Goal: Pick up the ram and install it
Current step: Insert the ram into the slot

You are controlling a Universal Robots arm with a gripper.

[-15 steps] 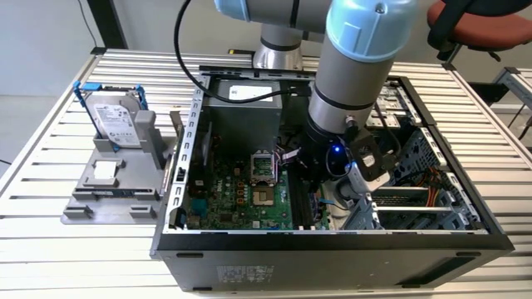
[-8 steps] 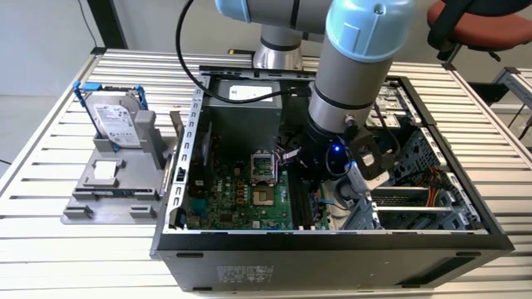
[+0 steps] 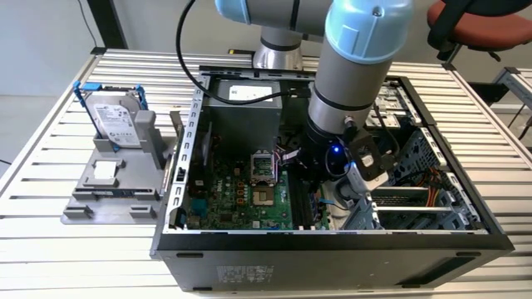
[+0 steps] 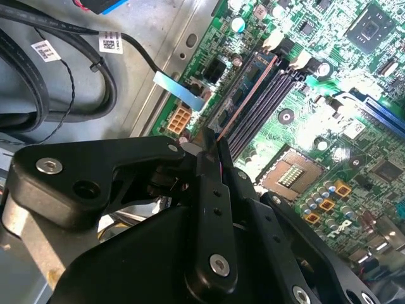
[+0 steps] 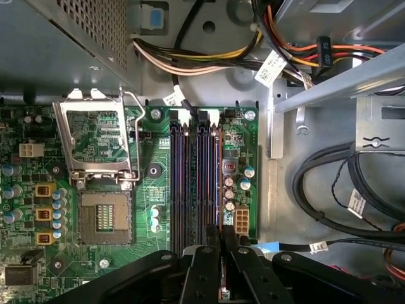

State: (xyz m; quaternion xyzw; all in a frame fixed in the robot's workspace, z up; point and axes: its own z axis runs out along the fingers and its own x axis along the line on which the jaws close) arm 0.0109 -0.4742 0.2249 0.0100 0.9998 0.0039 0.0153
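Note:
The ram (image 5: 219, 177) appears edge-on as a thin dark stick with a coppery edge. It stands upright along the outermost of the dark memory slots (image 5: 190, 183) on the green motherboard (image 5: 149, 209). My gripper (image 5: 219, 237) is shut on its near end, one black finger on each face. The second wrist view shows the same grip: the ram (image 4: 247, 95) runs away from my gripper (image 4: 212, 149) over the slots (image 4: 269, 104). Whether the ram is fully seated, I cannot tell. In the exterior view the arm's wrist (image 3: 332, 156) reaches down into the open computer case (image 3: 332, 249).
An open processor socket (image 5: 104, 218) lies beside the slots. Thick black cables (image 5: 329, 183) and coloured power wires (image 5: 209, 60) run close by. Outside the case, at the exterior view's left, a grey stand (image 3: 112, 193) carries a silver hard drive (image 3: 116, 118) in a blue frame and a small white-topped part (image 3: 104, 171).

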